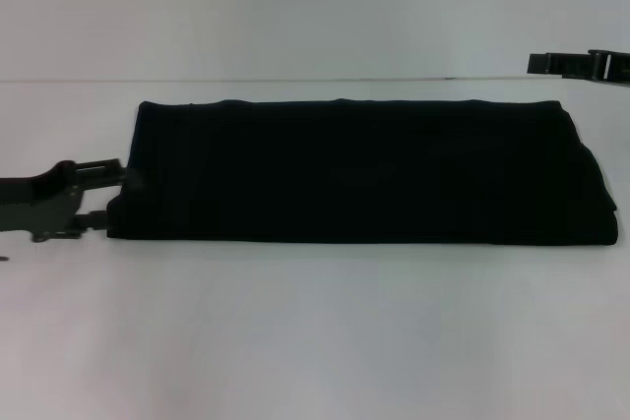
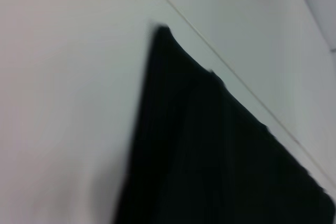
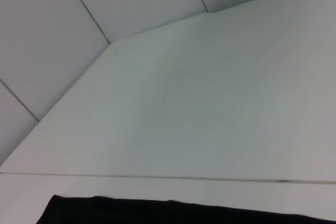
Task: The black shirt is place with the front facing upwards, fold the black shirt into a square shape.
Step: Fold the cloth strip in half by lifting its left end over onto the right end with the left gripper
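table: plain white, takes up pretty much the whole head view, back edge meets a pale wall. Loads of bare surface in front of the shirt and on both sides.

shirt: lying flat mid-table, already folded down to a long band running left to right. No lettering or label showing, just black cloth. Far edge is straight, right end looks a bit thicker and rounded where the layers stack.

left end effector: a little above the table, over the shirt's left end. One finger sits at the upper part of that end, the other lower down, so the fingers look parted over the edge. It's not actually pinching cloth yet, though it's black on black there.

right end effector: up high at the far right, well apart from the shirt, only part of it in view, so can't tell how it's set. Looks parked to me.

step: I'd say the band is done and the crosswise fold is up, left end over toward the right to get a square.

next move: needs a firm hold on all the layers at the left end, then a lift and carry across, keeping the far edge lined up.

room: nothing in the way along the band.
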Robot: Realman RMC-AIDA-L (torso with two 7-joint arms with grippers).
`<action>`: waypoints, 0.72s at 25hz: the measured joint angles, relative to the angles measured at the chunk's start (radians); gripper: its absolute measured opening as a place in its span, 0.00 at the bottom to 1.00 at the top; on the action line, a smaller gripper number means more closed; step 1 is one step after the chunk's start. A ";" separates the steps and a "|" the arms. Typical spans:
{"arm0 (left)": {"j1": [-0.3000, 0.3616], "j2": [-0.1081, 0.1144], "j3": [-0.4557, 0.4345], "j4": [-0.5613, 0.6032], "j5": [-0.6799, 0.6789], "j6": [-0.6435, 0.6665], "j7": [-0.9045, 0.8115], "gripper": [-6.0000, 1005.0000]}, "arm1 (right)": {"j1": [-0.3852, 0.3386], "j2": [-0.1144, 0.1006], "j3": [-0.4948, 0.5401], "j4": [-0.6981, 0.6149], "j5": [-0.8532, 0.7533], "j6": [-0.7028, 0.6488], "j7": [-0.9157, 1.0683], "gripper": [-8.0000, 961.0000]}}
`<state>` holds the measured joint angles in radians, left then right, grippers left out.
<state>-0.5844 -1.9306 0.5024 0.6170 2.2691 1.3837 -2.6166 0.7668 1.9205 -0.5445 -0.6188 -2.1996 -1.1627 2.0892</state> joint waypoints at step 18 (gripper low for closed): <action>-0.033 0.029 -0.071 -0.201 0.016 -0.055 -0.161 0.87 | 0.018 -0.005 -0.009 -0.016 0.000 -0.010 -0.010 0.79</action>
<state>-0.6172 -1.9014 0.4315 0.4159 2.2853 1.3286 -2.7773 0.7850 1.9155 -0.5537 -0.6350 -2.1997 -1.1722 2.0793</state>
